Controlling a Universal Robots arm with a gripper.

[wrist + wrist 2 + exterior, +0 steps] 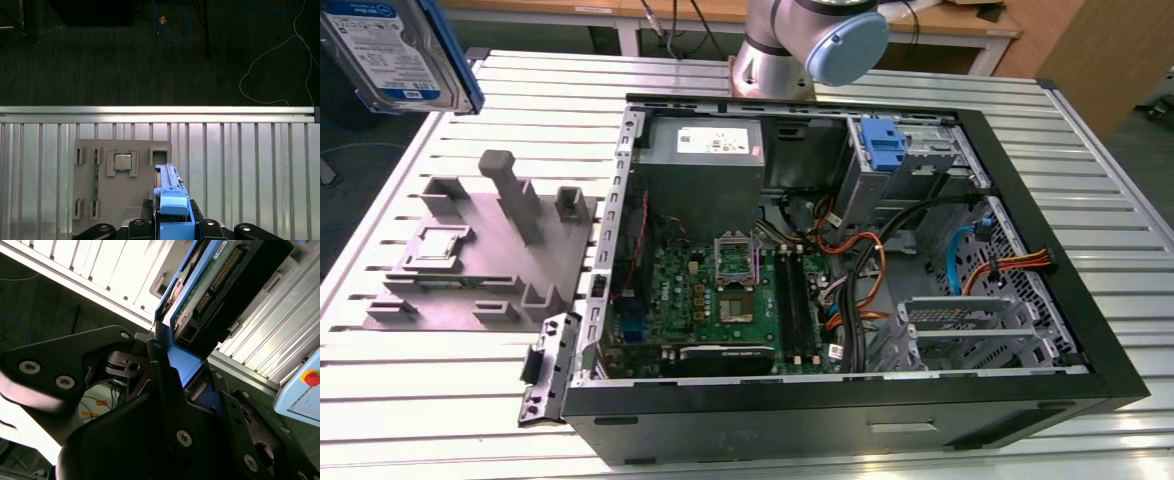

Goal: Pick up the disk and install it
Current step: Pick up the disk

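Blue-framed and silver-grey, the disk (398, 48) is held clear of the table at the exterior view's upper left. Its label side is shown and it is tilted, well apart from the open computer case (854, 405).

Grip noted as closed. In the second wrist view the gripper (181, 365) is clamped on the blue carrier end of the disk, with black fingers (165, 380) pressed against the frame. A green circuit board and a row of connector pins are seen on the disk's underside. A red button (311, 377) on a pale box is seen off to one side.

In the first wrist view the disk is seen edge-on above a grey fixture plate (90, 150), which lies on the slatted metal table (250, 175). A square processor chip (122, 162) is seated in one pocket of the plate. Dark floor with loose blue cable (172, 22) is seen beyond the table edge.

In the exterior view the plate is placed just beside the case, on the exterior view's left. The case is laid on its side with the panel off. Inside are noted:
- a green motherboard (720, 290)
- a grey power-supply box (707, 140) at the far end
- a blue-tabbed drive bay (887, 150)
- orange wiring (857, 262)

The arm base (781, 45) is mounted behind the case.
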